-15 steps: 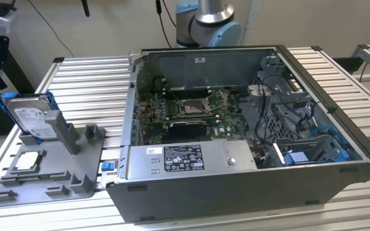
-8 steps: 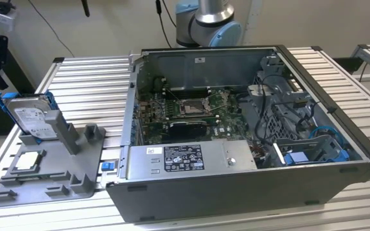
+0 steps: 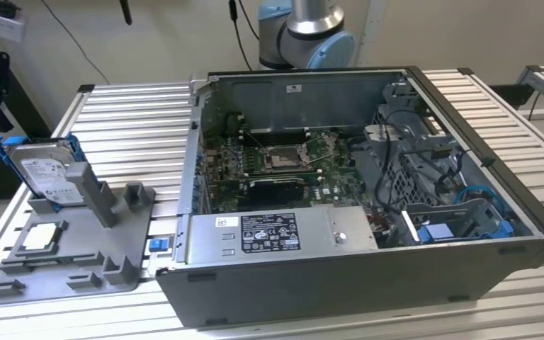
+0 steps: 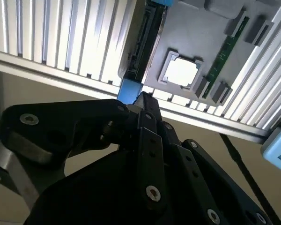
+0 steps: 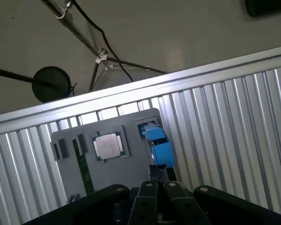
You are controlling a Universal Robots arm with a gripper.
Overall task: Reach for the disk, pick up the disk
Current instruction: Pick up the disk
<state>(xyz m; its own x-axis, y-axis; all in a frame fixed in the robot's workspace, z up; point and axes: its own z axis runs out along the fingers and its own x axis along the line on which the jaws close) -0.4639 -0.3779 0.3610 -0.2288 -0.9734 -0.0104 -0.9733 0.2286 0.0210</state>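
Closest thing in both wrist views is the gripper point(image 5: 158, 174), black linkage up front, pointed at the disk point(image 5: 158, 146) and, as far as I can see, apart from it. Open or closed? Closed.

The disk stands on edge in a slot at the far end of the grey holder tray point(image 3: 74, 273), at the exterior view's left, with its white label showing. Nearer on the same tray lies the processor chip point(image 3: 40, 237). The open computer case point(image 3: 367, 283) sits to the exterior view's right.

My take: come in square over the upper edge and clamp the flat metal faces rather than the blue plastic. Pull straight along the slot so it doesn't bind on the tray's posts.
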